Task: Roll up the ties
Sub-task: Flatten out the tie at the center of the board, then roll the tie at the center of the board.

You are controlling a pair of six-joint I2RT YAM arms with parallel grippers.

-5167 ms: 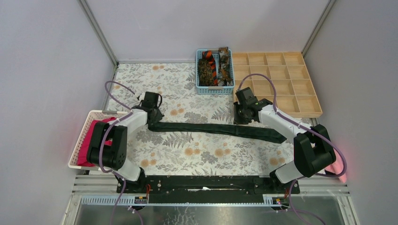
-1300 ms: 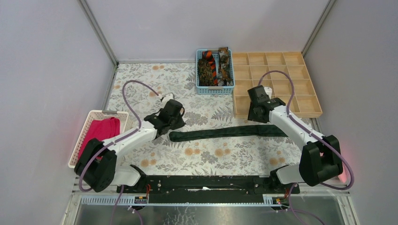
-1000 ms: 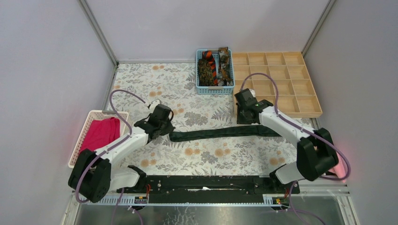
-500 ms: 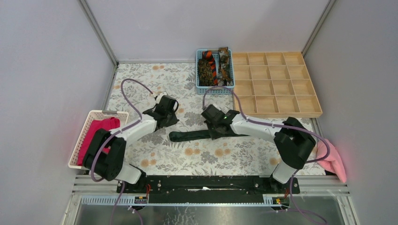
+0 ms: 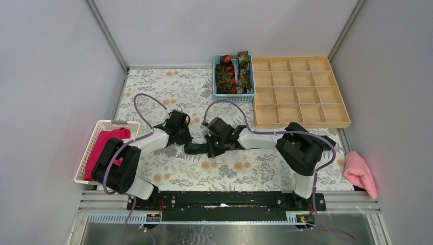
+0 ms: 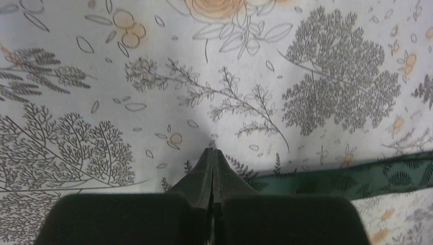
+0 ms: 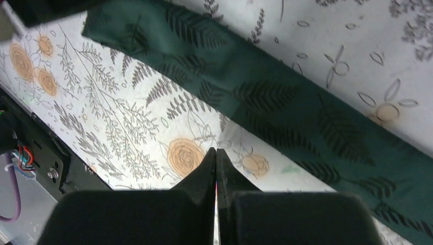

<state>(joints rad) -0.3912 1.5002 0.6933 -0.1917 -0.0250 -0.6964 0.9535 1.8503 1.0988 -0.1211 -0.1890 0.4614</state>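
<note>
A long dark green tie [image 5: 196, 148] with a faint fern print lies flat across the flowered tablecloth, and my right forearm hides most of its length. It crosses the right wrist view [image 7: 265, 97] slantwise, narrow end at upper left. My right gripper [image 5: 211, 151] [image 7: 215, 151] is shut and empty, just on the near side of the tie. Over bare cloth just beyond the tie's left end, my left gripper [image 5: 183, 139] [image 6: 212, 150] is also shut and empty. A strip of the tie [image 6: 378, 178] shows to its right. Mottled brown ties [image 5: 223, 76] and an orange-and-black striped one [image 5: 231, 71] lie in the blue basket [image 5: 233, 98].
A wooden tray [image 5: 301, 122] of square compartments stands at the back right, next to the blue basket. A white basket [image 5: 84, 168] at the left edge holds a magenta cloth [image 5: 110, 145]. A pale pink cloth [image 5: 360, 173] lies at the right front. The black base rail [image 7: 30, 148] is close.
My right arm has swung left along the tie, from its right half to near its left end, and its jaws have shut. The left gripper has shifted slightly towards the tie's left end.
</note>
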